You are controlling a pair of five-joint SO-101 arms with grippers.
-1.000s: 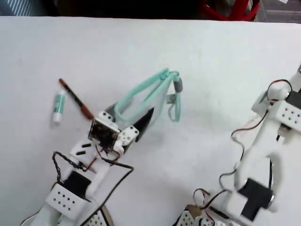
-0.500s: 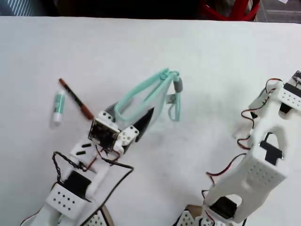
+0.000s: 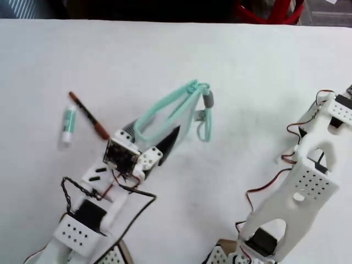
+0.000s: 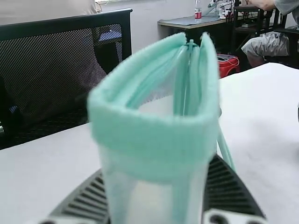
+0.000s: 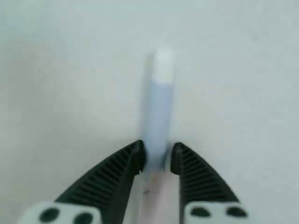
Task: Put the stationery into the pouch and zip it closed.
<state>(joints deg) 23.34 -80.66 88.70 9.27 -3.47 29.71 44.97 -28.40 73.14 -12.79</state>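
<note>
A mint-green pouch [image 3: 175,113] stands on the white table with its mouth spread, and my left gripper [image 3: 159,144] is shut on its near end. In the left wrist view the pouch [image 4: 154,116] rises just ahead of the gripper [image 4: 156,186], its zipper edges apart. A green-and-white stick [image 3: 68,125] and a red-brown pen [image 3: 88,116] lie left of the pouch. My right arm [image 3: 308,181] stretches to the table's right edge. There my right gripper's open jaws straddle a pale blue stick with a white tip [image 5: 159,102], which lies against the table.
The table's far edge [image 3: 176,21] borders a dark floor with a red object [image 3: 269,11]. Loose wires [image 3: 82,190] hang beside the left arm. Bare table lies between the pouch and the right arm.
The right arm has come down at the right edge of the table. The left arm and the pouch have stayed still.
</note>
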